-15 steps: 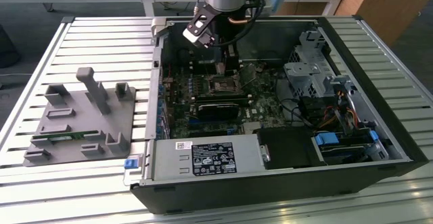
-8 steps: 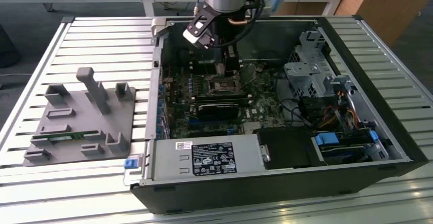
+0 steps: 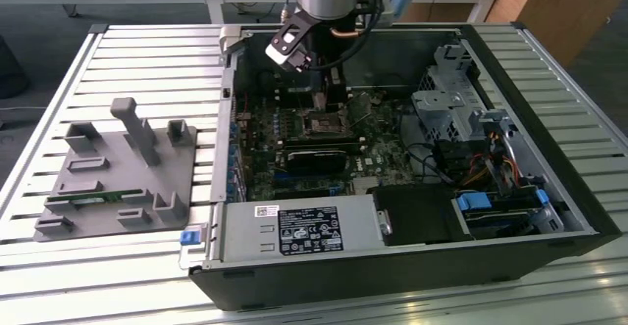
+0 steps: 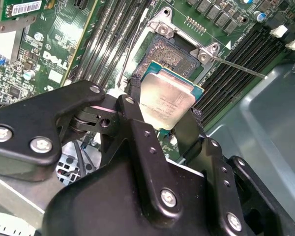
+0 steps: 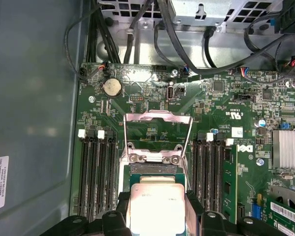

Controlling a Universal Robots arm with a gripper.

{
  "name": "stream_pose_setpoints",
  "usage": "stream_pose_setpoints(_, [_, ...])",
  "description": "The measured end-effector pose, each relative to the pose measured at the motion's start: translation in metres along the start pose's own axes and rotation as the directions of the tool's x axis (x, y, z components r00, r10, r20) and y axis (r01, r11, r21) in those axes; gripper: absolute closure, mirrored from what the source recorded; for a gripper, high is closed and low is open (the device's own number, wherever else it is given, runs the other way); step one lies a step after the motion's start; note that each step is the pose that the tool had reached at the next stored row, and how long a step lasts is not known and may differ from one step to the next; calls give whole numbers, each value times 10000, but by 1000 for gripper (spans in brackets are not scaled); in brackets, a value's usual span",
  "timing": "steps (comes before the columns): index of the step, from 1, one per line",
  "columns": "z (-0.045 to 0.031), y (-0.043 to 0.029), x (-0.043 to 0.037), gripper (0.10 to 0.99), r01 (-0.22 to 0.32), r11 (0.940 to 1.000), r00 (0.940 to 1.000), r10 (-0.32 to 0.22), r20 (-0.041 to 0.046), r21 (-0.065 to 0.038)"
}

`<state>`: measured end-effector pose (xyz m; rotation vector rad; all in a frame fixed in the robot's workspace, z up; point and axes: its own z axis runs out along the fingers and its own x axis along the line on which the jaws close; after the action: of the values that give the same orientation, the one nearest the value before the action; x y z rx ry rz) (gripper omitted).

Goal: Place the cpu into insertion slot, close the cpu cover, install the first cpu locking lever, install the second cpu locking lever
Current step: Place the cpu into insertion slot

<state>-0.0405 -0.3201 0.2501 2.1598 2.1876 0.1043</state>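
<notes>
Cpu placement, under way: gripper [image 4: 165,117] clamping the cpu [image 4: 168,96] by two opposite edges, just over the bare insertion slot [image 4: 168,53], not yet seated; cpu cover [image 5: 158,116] swung open; both locking levers [image 4: 238,67] unlatched; all four steps outstanding.

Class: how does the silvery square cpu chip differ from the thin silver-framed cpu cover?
The cpu is a solid plate; the cpu cover is an open frame. The cpu sits clamped in the gripper; the cpu cover is hinged open, untouched. Both are silvery and square.
</notes>
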Motion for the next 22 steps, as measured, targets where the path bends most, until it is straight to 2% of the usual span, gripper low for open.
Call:
stream_pose_setpoints(12, [45,-4,0,561,0,10000,10000,0,0,0])
stream_pose_setpoints(18, [98,-9,0,561,0,10000,10000,0,3,-1])
stream_pose_setpoints(20, [112,-11,0,561,2,10000,10000,-2,40,-5])
stream_pose_setpoints(22, [128,-13,0,561,15,10000,9999,-15,156,-13])
